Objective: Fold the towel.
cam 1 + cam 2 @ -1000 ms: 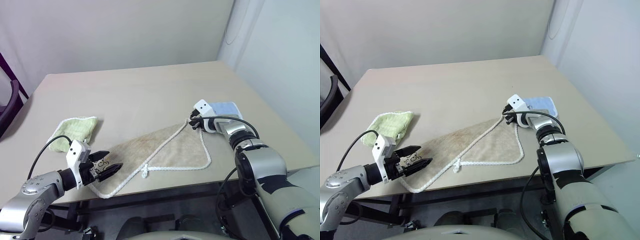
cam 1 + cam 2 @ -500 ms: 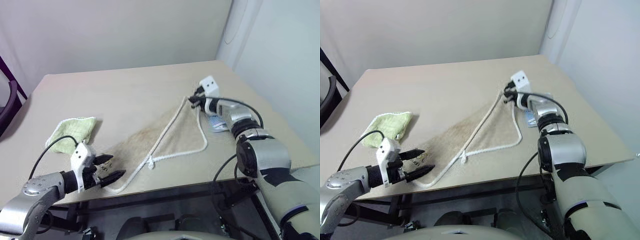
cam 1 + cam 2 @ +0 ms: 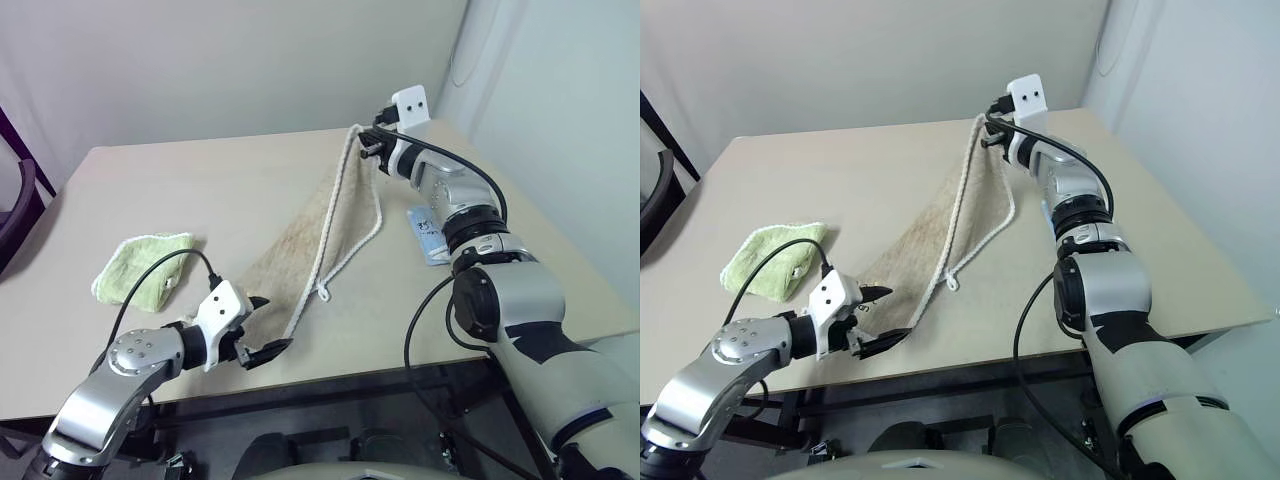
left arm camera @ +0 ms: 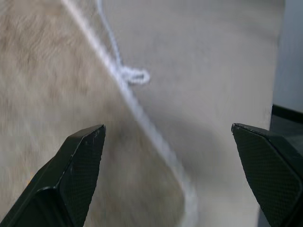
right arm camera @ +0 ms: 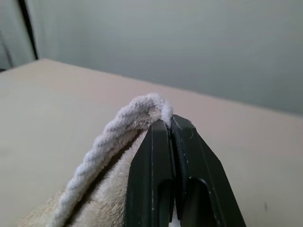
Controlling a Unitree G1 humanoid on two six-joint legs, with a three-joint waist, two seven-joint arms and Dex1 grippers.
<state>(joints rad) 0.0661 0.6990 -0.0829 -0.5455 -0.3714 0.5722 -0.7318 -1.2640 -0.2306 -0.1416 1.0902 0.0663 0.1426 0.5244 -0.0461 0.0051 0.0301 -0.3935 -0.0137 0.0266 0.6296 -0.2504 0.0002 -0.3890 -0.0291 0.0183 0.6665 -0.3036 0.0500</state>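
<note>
The right gripper point(image 3: 987, 128) was clamped on a towel point(image 3: 930, 235) corner, held high at one o'clock over the table point(image 3: 890, 170). The left gripper point(image 3: 877, 318), jaws apart, sat at the towel's seven o'clock end. No fold was completed; folding remained.

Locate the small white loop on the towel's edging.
The white loop lies on the table just right of the towel, ahead of the open left gripper.

Towel point(image 3: 300, 235) rough beige terry, white cord edge; table point(image 3: 180, 190) smooth matt, possibly laminate
</note>
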